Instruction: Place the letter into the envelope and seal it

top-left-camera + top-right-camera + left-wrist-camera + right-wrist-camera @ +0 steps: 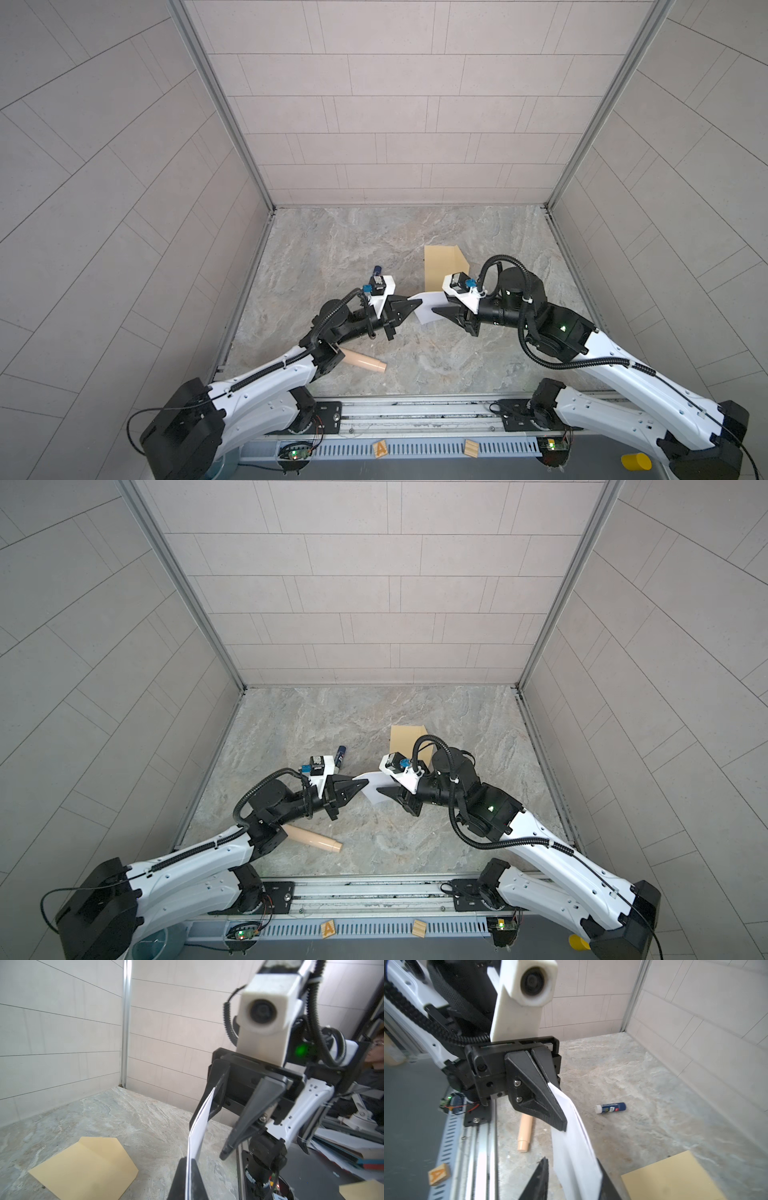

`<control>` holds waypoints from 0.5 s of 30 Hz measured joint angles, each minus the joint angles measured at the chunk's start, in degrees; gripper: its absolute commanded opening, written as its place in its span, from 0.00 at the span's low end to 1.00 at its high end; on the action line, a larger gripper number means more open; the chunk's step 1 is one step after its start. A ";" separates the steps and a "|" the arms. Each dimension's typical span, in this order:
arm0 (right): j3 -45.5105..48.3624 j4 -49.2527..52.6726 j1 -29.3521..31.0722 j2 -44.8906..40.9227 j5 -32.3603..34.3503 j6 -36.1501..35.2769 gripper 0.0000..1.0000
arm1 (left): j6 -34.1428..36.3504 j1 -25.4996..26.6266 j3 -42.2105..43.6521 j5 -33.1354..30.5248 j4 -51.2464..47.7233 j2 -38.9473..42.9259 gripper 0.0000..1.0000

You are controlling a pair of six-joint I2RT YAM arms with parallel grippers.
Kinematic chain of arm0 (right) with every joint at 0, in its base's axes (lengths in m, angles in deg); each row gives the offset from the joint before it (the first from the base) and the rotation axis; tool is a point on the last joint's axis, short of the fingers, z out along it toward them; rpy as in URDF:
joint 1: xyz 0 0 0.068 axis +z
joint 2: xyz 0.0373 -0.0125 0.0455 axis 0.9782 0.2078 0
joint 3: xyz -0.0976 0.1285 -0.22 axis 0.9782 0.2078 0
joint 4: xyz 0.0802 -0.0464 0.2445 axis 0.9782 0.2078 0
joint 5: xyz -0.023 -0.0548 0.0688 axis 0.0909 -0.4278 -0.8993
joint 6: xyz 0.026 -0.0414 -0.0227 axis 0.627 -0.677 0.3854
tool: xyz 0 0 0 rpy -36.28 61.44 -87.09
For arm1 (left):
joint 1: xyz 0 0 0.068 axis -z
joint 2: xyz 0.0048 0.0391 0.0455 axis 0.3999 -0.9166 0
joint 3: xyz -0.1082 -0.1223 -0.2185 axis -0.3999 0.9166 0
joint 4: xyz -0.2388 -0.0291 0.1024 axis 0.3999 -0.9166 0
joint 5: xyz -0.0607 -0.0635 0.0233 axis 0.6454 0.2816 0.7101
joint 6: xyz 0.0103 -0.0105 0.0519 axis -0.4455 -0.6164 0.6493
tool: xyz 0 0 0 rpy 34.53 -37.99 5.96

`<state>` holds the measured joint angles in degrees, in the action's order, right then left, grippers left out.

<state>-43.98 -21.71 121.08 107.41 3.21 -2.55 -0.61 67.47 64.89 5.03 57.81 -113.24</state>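
The letter (428, 308) (376, 791), a folded white sheet, hangs in the air between my two grippers in both top views. My left gripper (417, 305) (190, 1162) is shut on one end of it. My right gripper (434, 311) (571, 1162) stands open around the other end. In the right wrist view the letter (571, 1147) rests against one finger, with a gap to the other. The tan envelope (441, 262) (405, 737) (87, 1165) (675, 1178) lies flat on the table just beyond the grippers, its angled flap open.
A blue glue stick (341, 755) (611, 1107) lies behind my left wrist. A beige wooden peg (365, 361) (525, 1132) lies under the left arm near the front rail. Two wooden blocks (380, 449) sit on the rail. Walls enclose the marble table (353, 249).
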 measured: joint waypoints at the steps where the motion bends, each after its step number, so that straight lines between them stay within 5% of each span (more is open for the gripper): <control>1: 0.37 -1.14 0.00 -0.04 1.62 0.72 0.53 | -1.38 0.00 0.00 -2.25 0.70 -0.04 0.00; 6: 5.18 -10.64 0.00 -0.90 8.11 8.24 0.68 | -8.37 0.00 0.00 -12.13 2.62 0.15 0.00; 15: 16.09 -35.04 0.00 0.28 13.68 32.00 0.72 | -22.01 0.00 0.00 -24.15 7.98 0.24 0.00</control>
<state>-27.89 -56.74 121.08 107.70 16.89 29.45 -22.62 67.47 64.89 -19.12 65.78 -113.00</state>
